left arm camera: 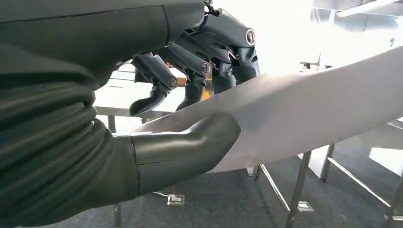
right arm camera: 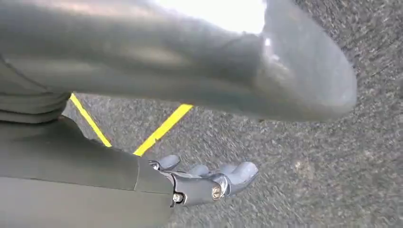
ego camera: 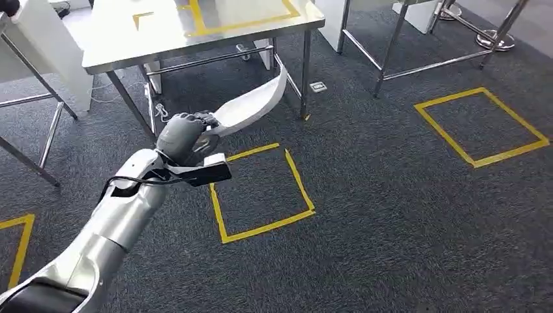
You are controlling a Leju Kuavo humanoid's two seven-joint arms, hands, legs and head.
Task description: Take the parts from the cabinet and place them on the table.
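Part [ego camera: 251, 104]: long white curved strip, being carried in the left hand [ego camera: 184, 135], thumb [left arm camera: 185, 149] pressing under it and fingers [left arm camera: 190, 61] curling over. It is hanging above carpet, short of the steel desk [ego camera: 130, 45]; placing is remaining. Left arm is reaching forward. Right hand [right arm camera: 209, 183] is hanging over carpet, holding nothing, fingers loosely extended.

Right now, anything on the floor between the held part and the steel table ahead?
Head view: the left hand holds the white curved part, whose far end reaches under the steel table's front edge. Below it lies dark carpet and the table's crossbar.
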